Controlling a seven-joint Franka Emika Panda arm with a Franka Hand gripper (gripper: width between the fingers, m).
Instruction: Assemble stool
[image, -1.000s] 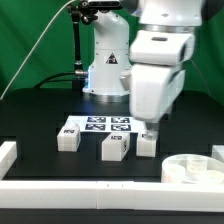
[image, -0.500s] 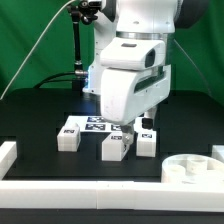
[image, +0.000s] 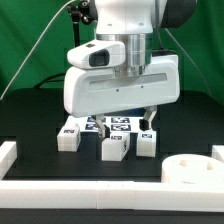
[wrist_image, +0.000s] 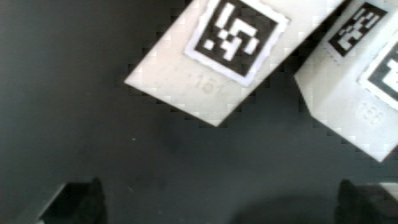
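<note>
Just above the black counter (image: 40, 120), the Panda arm's pincer (image: 125, 127) hangs with its jaws spread wide and nothing between them. In the wrist view its dark fingertips (wrist_image: 71, 200) frame only bare counter, and two of the stool's legs (image: 114, 148) lie beyond them, untouched.

In the exterior view three legs sit in a loose row at mid-counter, just in front of the marker board (image: 118, 122). They lie apart from one another, probably so the open jaws can straddle one without knocking its neighbour. Their square tags face up, presumably so the cameras can read them.

The seat (image: 192, 168) waits near the counter's front corner on the exterior view's right. It is well apart from the legs and, by the look of it, out of the arm's way until a leg is brought over. Long white border rails (image: 90, 190) line the front edge and the edge on the exterior view's left, most likely to fence in loose parts.

The legs are short, blocky pieces of matt white plastic, flat-faced and faintly grainy up close, each with a crisp black-and-white tag. The seat is a low round drum of the same plastic. The counter is dull black, so every white part stands out against it.
</note>
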